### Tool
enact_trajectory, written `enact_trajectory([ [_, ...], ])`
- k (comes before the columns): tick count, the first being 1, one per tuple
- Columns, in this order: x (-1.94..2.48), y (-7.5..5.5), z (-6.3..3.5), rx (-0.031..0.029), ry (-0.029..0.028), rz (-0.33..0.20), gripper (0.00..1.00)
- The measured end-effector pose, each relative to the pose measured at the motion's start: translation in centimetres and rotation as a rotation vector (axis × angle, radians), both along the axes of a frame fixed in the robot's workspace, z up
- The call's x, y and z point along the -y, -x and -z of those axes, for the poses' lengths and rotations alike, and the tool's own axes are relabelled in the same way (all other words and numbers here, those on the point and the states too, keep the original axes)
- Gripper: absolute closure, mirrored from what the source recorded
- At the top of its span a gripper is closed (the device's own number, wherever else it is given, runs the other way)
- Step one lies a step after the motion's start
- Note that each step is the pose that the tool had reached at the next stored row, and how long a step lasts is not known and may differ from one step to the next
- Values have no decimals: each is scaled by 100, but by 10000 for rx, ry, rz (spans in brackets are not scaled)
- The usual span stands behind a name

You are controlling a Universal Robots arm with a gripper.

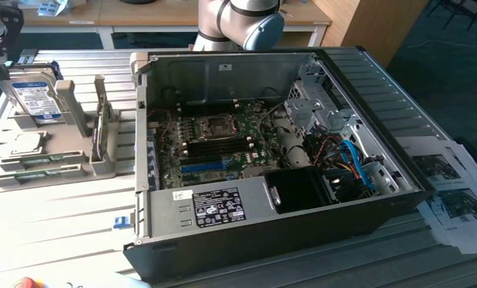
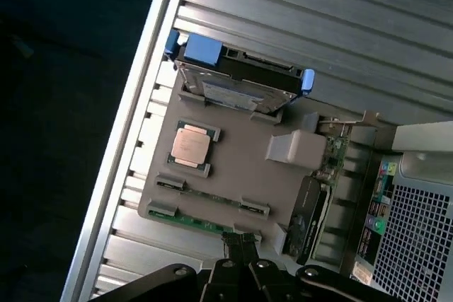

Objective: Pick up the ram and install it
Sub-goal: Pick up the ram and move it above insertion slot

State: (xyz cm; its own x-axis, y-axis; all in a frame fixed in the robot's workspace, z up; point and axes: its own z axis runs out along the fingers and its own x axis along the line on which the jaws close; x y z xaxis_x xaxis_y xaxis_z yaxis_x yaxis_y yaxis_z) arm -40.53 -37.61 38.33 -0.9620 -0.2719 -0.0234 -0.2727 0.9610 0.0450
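One robot arm rises at twelve o'clock behind one open computer case. At nine o'clock from the case sits one grey holder carrying one hard drive, one processor chip, one upright card and two green sticks: the ram on edge in the outermost slot, a second stick just beside it. The gripper hangs above the holder, apart from the ram, jaws clenched on nothing. Everything sits on a ribbed silver bench; printed sheets lie at four o'clock, wooden desks stand beyond, and the floor is dark blue
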Motion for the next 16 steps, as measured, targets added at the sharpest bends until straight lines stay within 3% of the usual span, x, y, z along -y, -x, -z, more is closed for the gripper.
enact_trajectory([
  [16,0,0,2,-1,0,-2846,90],
])
